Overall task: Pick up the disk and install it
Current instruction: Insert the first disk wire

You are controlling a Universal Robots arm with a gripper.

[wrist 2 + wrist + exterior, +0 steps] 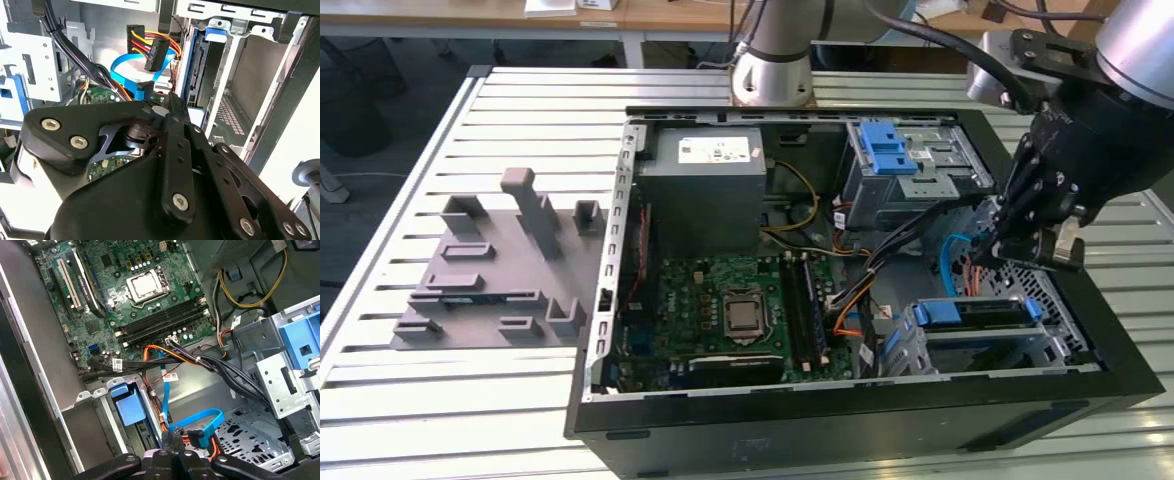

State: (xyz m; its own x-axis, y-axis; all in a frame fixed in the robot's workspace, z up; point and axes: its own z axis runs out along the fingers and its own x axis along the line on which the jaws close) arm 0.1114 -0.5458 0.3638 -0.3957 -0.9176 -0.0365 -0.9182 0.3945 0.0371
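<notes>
The disk (971,313), silver in its blue carrier, sits slotted in the grey drive cage (987,350) at the front corner of the open computer case, on the exterior view's right. Its blue carrier tab (129,407) shows in the first wrist view, and its edge with the connector (198,65) shows in the second wrist view. My gripper (1047,252) hangs above the case beside that cage, a little apart from the disk. The black fingers (172,107) meet at their tips with nothing between them. In the first wrist view the gripper (173,442) is over the cables.
A blue data cable (200,422) and orange-red power wires (152,47) loop right under the fingertips. The case also holds the motherboard (734,300), a grey power supply box (707,180) and an upper cage with a blue latch (894,150). A grey fixture plate (494,270) lies on the slatted table (400,400).
</notes>
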